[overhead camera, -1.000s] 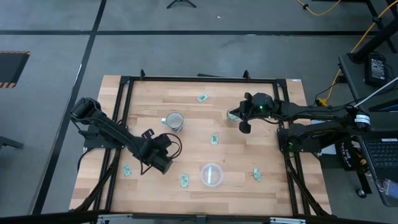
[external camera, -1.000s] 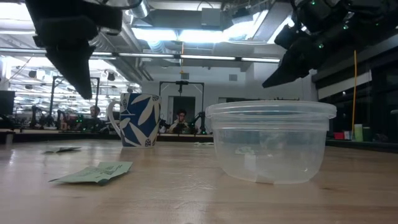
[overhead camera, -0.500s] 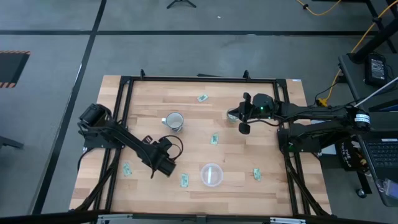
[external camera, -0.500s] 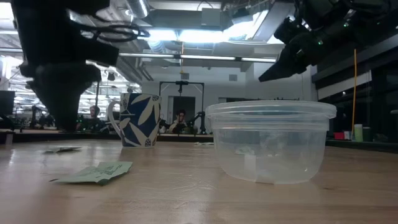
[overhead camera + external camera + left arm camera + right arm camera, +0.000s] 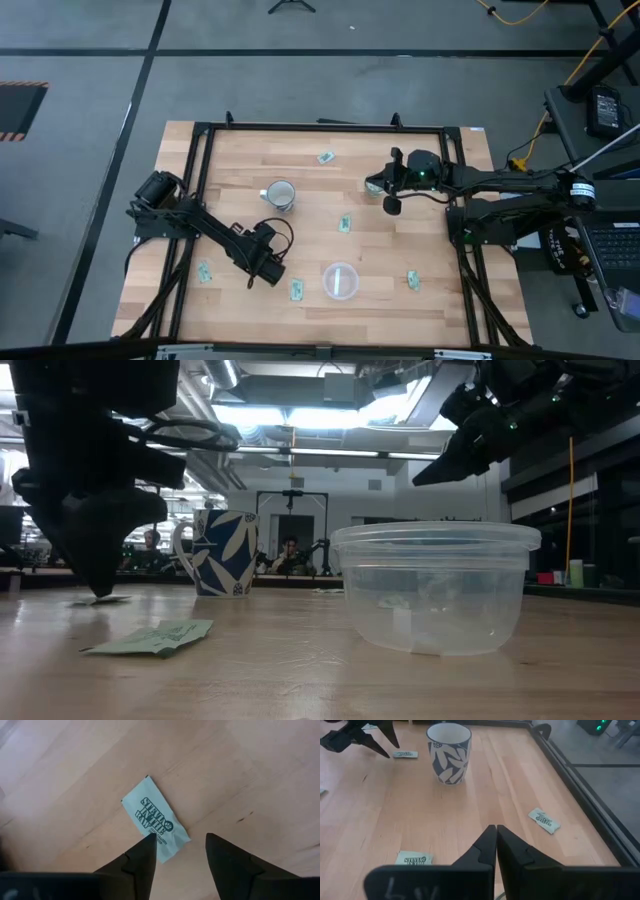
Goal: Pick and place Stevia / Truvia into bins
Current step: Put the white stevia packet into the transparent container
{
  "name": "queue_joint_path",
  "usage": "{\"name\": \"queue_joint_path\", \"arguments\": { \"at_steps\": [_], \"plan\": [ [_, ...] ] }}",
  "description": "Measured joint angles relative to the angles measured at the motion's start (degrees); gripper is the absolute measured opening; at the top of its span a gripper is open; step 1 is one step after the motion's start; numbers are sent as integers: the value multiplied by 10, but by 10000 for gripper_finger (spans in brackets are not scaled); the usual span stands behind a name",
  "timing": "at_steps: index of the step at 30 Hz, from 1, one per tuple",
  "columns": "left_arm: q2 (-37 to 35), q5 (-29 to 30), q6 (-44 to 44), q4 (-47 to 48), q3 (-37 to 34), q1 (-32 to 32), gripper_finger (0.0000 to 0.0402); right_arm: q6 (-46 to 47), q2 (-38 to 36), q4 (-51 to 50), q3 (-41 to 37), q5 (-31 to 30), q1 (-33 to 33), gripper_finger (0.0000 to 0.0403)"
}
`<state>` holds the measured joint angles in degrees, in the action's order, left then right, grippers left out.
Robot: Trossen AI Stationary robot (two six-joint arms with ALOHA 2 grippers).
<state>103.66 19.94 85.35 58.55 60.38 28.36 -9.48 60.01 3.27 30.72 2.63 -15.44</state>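
Note:
Green-and-white Stevia sachets lie flat about the table. One sachet lies just ahead of my left gripper, which is open and low over the table left of the wide clear container. In the wrist view one fingertip overlaps that sachet's near corner. My right gripper is shut and hangs well above the table, next to the small clear cup, where something green shows. My left gripper comes at the sachet slanting down from the table's left. One fingertip stands at the sachet's near corner. Whether it touches the paper, I cannot tell.
A blue-and-white leaf-patterned mug stands upright in the middle of the table. Other sachets lie at the far side, mid-table, near right and near left. A black frame rail borders the table.
My left gripper has moved toward the near edge and a little to the right, and has come down from high above the table until its tips are close to the wood beside a sachet.

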Motion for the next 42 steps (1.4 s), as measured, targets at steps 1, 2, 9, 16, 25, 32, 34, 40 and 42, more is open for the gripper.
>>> {"name": "queue_joint_path", "arguments": {
  "at_steps": [1, 2, 9, 16, 25, 32, 34, 40, 42],
  "plan": [
    [0, 0, 7, -1, 0, 0, 160, 0, 0, 0, 0, 0, 0, 17],
    [0, 0, 14, -1, 0, 0, 158, 0, 0, 0, 0, 0, 0, 17],
    [0, 0, 26, -1, 0, 0, 150, 8, 0, 0, 0, 0, 1, 17],
    [0, 1, 26, -1, 0, -5, 149, 16, 0, 0, 0, 0, 14, 17],
    [0, 2, 22, -1, 0, -26, 148, 14, 0, 0, 0, 0, 19, 17],
    [4, 1, 24, -1, 0, -26, 148, 16, 0, -1, 0, 0, 19, 17],
    [15, -1, 24, 1, 0, -25, 148, 16, 0, -1, 0, 0, 19, 17],
    [43, 0, 20, 5, 3, -25, 147, 16, 0, -1, 0, 0, 19, 17],
    [46, 2, 24, 6, 3, -25, 147, 16, 0, -1, 0, 0, 19, 17]
  ]
}}
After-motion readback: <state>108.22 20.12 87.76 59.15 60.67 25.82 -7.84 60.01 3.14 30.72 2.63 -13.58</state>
